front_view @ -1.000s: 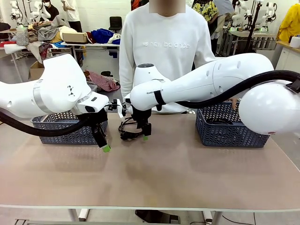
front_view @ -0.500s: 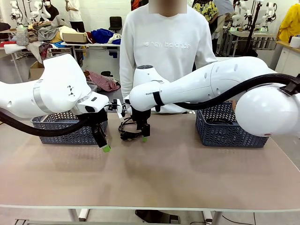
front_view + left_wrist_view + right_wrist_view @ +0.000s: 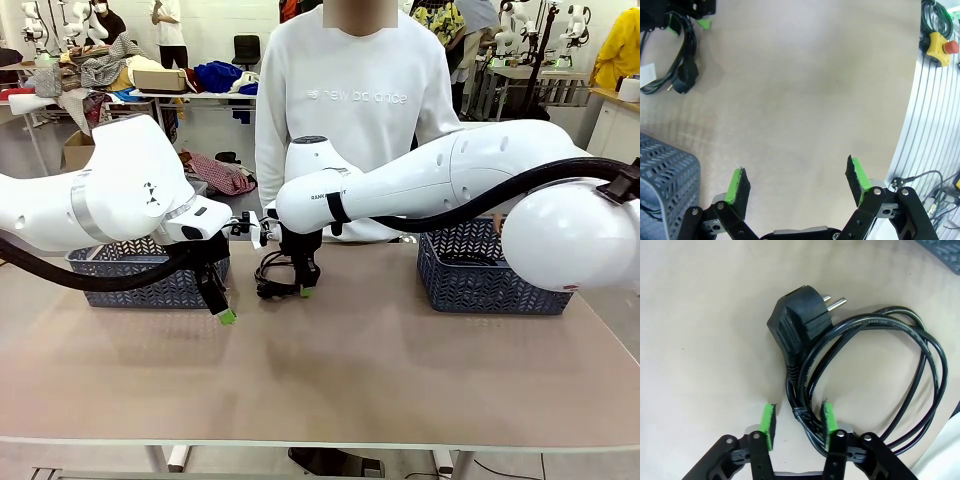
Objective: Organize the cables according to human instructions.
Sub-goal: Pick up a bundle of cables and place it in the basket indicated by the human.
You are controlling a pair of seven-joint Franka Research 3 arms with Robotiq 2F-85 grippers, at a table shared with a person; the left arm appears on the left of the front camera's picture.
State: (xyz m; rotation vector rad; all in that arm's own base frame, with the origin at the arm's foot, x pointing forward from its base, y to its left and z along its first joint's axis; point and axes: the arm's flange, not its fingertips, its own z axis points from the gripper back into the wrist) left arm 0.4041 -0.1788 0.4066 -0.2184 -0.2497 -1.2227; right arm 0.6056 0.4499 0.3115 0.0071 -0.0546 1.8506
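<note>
One of the cables (image 3: 268,276) lies coiled on the table in front of the person, its plug (image 3: 801,322) with two bare pins turned up. My right gripper (image 3: 302,289) stands over the coil's taped part, jaws drawn in on the bundle (image 3: 807,412). One pad (image 3: 829,421) presses the cord, and the other (image 3: 769,424) is a sliver away. In the left wrist view the same coil (image 3: 676,67) sits far off under the right gripper (image 3: 687,25). My left gripper (image 3: 799,182) hangs open over bare table, left of the coil (image 3: 225,314). Another cable (image 3: 470,262) lies in the right basket.
Two dark blue mesh baskets stand on the far half of the table, one on the left (image 3: 140,283) and one on the right (image 3: 490,288). The person's hand (image 3: 497,221) rests at the right basket's rim. A yellow emergency-stop button (image 3: 939,45) sits by the table's metal rail.
My right gripper's jaws have drawn together around the coiled cable on the table. The left arm has stayed where it was.
</note>
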